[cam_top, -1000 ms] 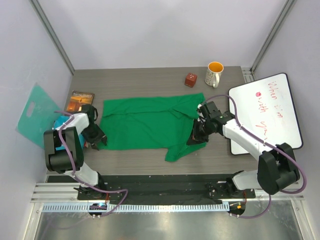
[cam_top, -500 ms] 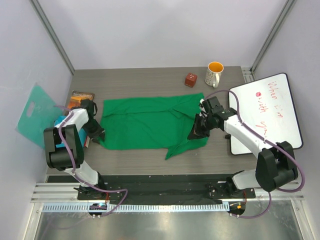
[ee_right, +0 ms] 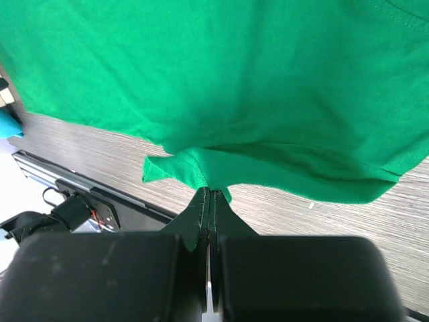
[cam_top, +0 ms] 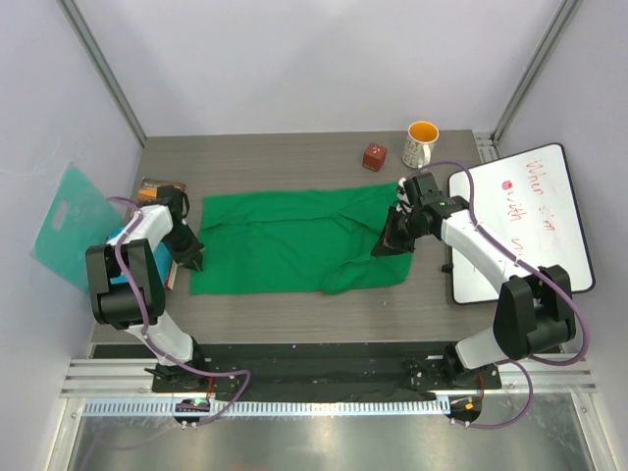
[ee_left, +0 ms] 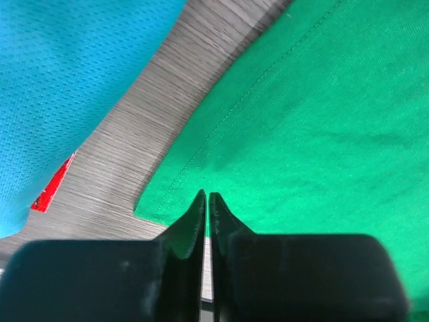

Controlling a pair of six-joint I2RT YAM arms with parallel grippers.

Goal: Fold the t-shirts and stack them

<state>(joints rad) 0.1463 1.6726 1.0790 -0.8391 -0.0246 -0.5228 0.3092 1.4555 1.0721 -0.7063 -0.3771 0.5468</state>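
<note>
The green t-shirt [cam_top: 294, 240] lies spread across the middle of the bench [cam_top: 265, 162], its right end raised where the right gripper [ee_right: 209, 192] has its fingers clamped on a bunched fold of it. The left gripper [ee_left: 205, 196] sits at the shirt's left hem near the front corner with its fingers pressed together; whether they catch any cloth does not show. The teal-blue t-shirt [ee_left: 67, 74] lies at the bench's left edge, just beside that gripper.
</note>
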